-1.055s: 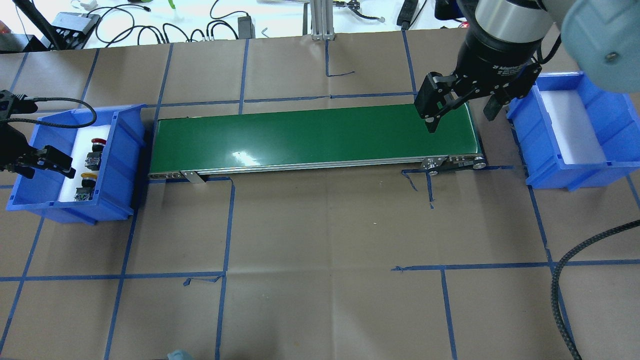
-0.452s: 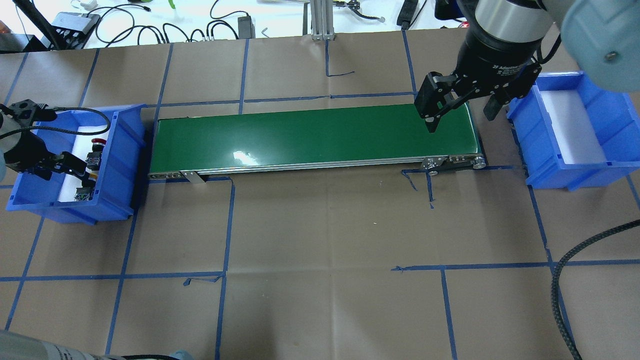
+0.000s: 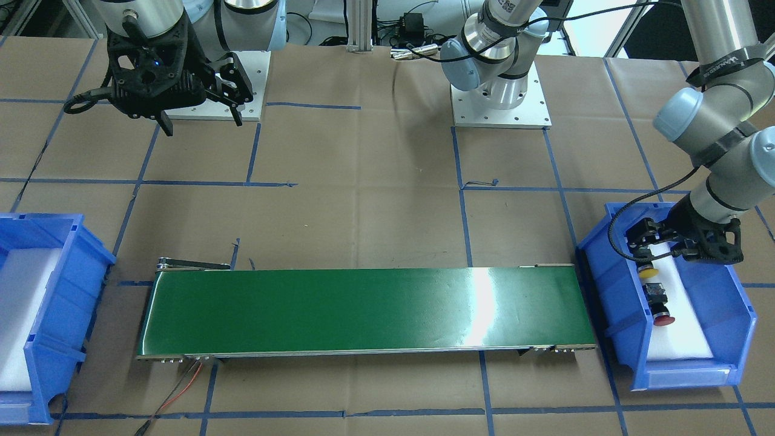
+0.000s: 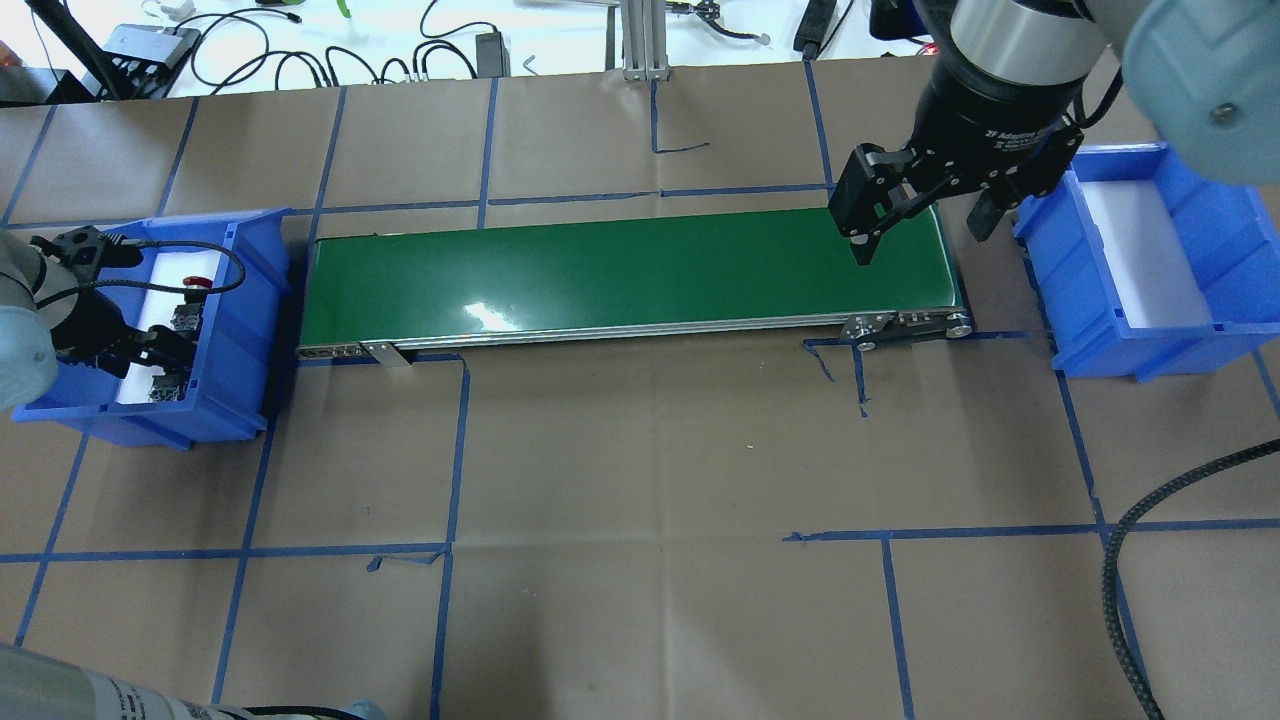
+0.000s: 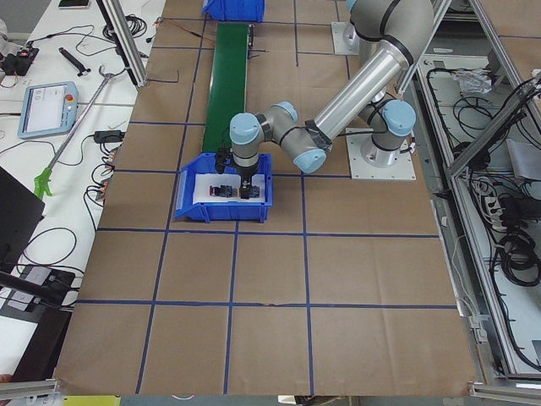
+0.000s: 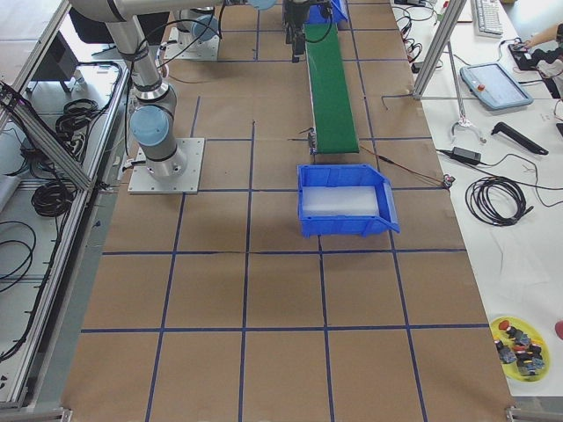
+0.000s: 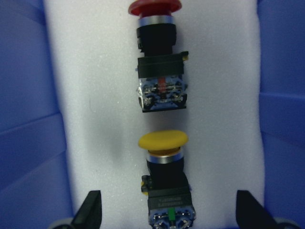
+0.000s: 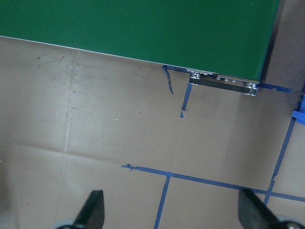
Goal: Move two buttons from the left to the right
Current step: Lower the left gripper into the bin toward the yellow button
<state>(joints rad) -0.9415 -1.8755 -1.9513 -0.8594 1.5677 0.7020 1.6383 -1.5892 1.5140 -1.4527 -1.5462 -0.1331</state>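
Note:
Two buttons lie on white foam in the left blue bin. The yellow-capped button lies nearer the robot, and the red-capped button lies beyond it; both also show in the front view, yellow and red. My left gripper is open, low over the bin, with its fingers on either side of the yellow button's black body. It touches neither button. My right gripper is open and empty, held high above the bare table on my side of the green conveyor belt.
The right blue bin, lined with white foam, stands just past the belt's right end. The belt lies between the two bins. Cables and gear lie along the table's far edge. A yellow plate with spare parts sits off to the side.
My left gripper has moved straight down into the left bin, now covering the yellow button from above. It stays open. The right arm has not moved.

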